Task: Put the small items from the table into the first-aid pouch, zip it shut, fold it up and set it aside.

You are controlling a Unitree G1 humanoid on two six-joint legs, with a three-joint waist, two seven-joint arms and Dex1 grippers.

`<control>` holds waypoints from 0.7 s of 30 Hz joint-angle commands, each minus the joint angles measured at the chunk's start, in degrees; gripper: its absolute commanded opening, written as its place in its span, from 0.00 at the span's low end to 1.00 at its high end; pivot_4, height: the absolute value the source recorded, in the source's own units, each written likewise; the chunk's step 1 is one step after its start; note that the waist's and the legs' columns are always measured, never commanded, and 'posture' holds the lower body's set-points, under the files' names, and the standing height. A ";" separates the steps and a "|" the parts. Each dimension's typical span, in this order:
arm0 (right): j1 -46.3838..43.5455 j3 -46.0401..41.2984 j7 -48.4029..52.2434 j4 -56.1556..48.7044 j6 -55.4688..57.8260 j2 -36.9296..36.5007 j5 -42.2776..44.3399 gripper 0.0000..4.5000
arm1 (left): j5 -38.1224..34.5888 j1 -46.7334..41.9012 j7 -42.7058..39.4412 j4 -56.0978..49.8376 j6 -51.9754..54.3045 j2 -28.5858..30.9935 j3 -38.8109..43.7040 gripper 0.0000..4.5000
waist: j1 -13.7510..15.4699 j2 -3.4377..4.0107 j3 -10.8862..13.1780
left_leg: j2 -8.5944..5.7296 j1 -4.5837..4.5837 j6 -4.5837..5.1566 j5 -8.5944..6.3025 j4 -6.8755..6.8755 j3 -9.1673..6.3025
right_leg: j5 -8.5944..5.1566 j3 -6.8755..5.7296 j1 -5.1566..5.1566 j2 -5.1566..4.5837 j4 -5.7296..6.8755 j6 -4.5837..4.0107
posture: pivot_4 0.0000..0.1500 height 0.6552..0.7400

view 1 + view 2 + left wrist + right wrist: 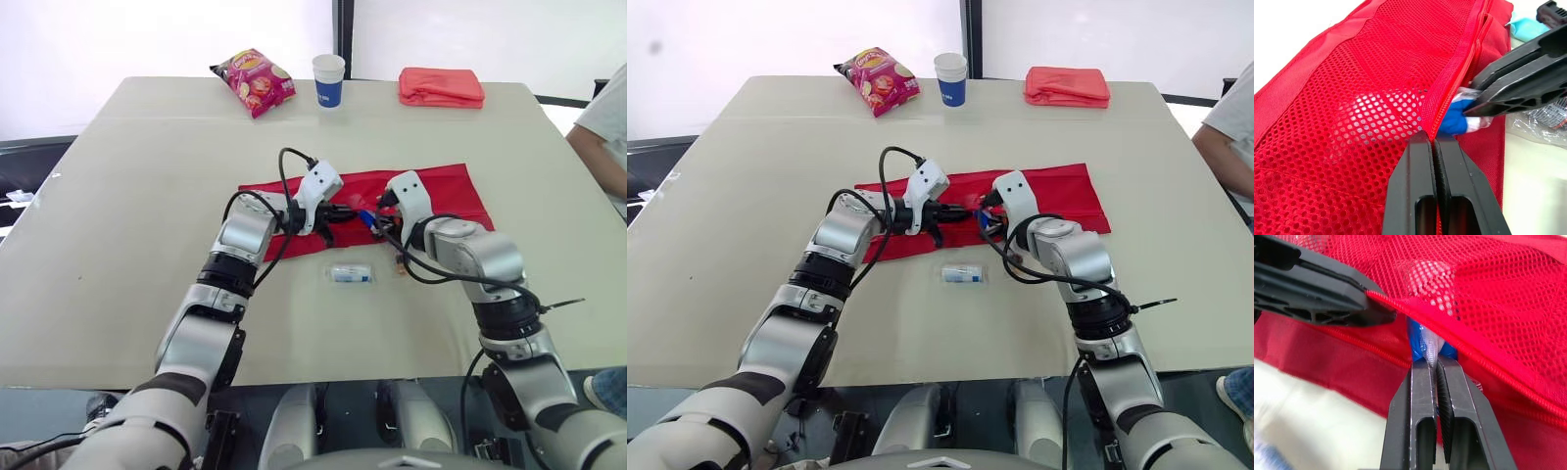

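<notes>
The red first-aid pouch [441,191] lies unfolded in the middle of the table. My left gripper [1431,139] is shut on the zipper edge of its mesh pocket [1361,98] and holds that edge lifted. My right gripper [1432,363] is shut on a blue and clear packet [1422,340], whose front end sits in the pocket mouth under the zipper edge. Both grippers meet over the pouch. A small white and blue packet [351,273] rests on the table just in front of the pouch.
At the table's far side are a red snack bag [253,81], a white and blue paper cup [329,78] and a folded coral cloth [441,86]. A person's arm [602,137] is at the right edge. A clear wrapper [1547,120] lies beside the pouch.
</notes>
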 commanded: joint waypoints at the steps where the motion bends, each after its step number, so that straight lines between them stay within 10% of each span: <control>1: -2.74 0.01 -1.15 3.89 -3.01 3.23 0.11 0.00 | -1.14 0.26 -0.69 -3.91 0.14 0.08 -0.20 0.00 | -0.06 0.00 0.00 | 0.00 0.00 0.00 0.00 -0.01 0.00 | 0.00 0.00 0.00 0.00 0.00 0.00 | 1.00 1.00; 12: -5.51 -10.97 -5.53 9.50 1.13 15.96 5.94 0.00 | -1.06 0.78 0.00 -4.22 0.35 0.10 -0.13 0.00 | -0.24 0.01 0.00 | 0.03 0.02 -0.01 0.00 -0.03 0.01 | 0.01 0.00 0.00 -0.01 0.03 0.00 | 1.00 1.00; 19: 0.47 -10.82 1.27 -8.03 6.97 7.13 10.48 0.56 | -0.83 0.75 0.30 -3.03 -0.38 0.27 0.05 0.00 | 0.21 0.08 0.05 | -0.03 -0.05 -0.01 0.00 -0.05 -0.05 | 0.00 -0.01 0.00 -0.08 -0.02 0.00 | 1.00 1.00; 21: 3.42 -9.18 4.46 -15.43 7.34 1.24 12.01 0.56 | -0.78 0.66 0.41 -2.46 -0.77 0.40 0.07 0.00 | -0.08 0.12 0.07 | -0.04 -0.08 0.00 -0.01 -0.06 -0.02 | 0.01 -0.01 0.00 -0.11 -0.13 0.01 | 1.00 1.00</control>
